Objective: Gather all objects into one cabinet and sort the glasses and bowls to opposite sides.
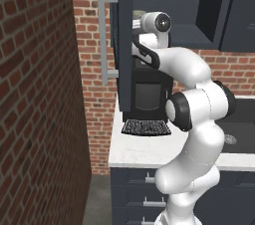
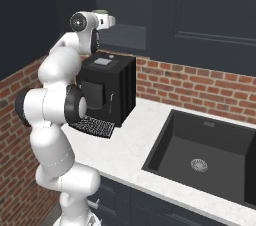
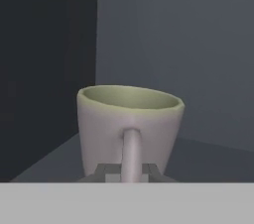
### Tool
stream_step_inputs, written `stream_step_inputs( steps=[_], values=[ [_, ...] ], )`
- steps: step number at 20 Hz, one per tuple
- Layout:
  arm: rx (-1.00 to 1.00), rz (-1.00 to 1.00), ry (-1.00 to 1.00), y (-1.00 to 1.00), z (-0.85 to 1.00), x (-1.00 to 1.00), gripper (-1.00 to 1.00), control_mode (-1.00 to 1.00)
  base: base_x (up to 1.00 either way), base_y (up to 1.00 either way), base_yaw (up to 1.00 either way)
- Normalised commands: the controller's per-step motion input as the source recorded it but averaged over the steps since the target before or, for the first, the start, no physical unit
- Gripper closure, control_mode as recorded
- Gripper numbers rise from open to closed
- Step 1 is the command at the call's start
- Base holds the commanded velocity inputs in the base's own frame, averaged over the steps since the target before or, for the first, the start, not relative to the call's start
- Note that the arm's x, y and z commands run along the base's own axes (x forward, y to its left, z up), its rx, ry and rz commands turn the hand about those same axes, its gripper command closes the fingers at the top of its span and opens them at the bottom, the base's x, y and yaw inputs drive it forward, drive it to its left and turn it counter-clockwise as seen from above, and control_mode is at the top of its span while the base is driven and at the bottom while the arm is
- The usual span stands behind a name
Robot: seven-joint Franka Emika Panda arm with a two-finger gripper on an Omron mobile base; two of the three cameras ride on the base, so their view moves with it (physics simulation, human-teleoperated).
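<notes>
Mug [image 3: 128, 124]: upright on cabinet shelf [image 3: 44, 166], by its left wall, handle [image 3: 131, 152] toward gripper | Gripper [image 3: 130, 172]: directly at mug, fingers on either side of handle | Cabinet door [image 1: 123, 45]: swung open above coffee machine [image 2: 107, 90]

A pale beige-grey mug [image 3: 128, 126] stands upright on the dark cabinet shelf [image 3: 208, 161], near its back corner, handle facing the camera. Below, the white marble counter [image 2: 131, 140] carries a black coffee machine [image 2: 107, 90] beside a black sink [image 2: 200, 155].
</notes>
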Motion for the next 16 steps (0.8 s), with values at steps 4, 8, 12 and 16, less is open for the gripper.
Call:
stream_step_inputs(
  steps=[4,8,12,16],
  values=[
    [0.00,0.00,0.00,0.00,0.00,-0.01,1.00,-1.00,0.00,0.00,0.00],
    [0.01,0.00,0.00,-0.02,0.01,-0.07,1.00,-1.00,0.00,0.00,0.00],
    [0.03,0.00,0.00,-0.15,0.11,-0.24,1.00,-1.00,0.00,0.00,0.00],
    [0.02,0.00,-0.01,-0.12,0.25,-0.27,1.00,-1.00,0.00,0.00,0.00]
  ],
)
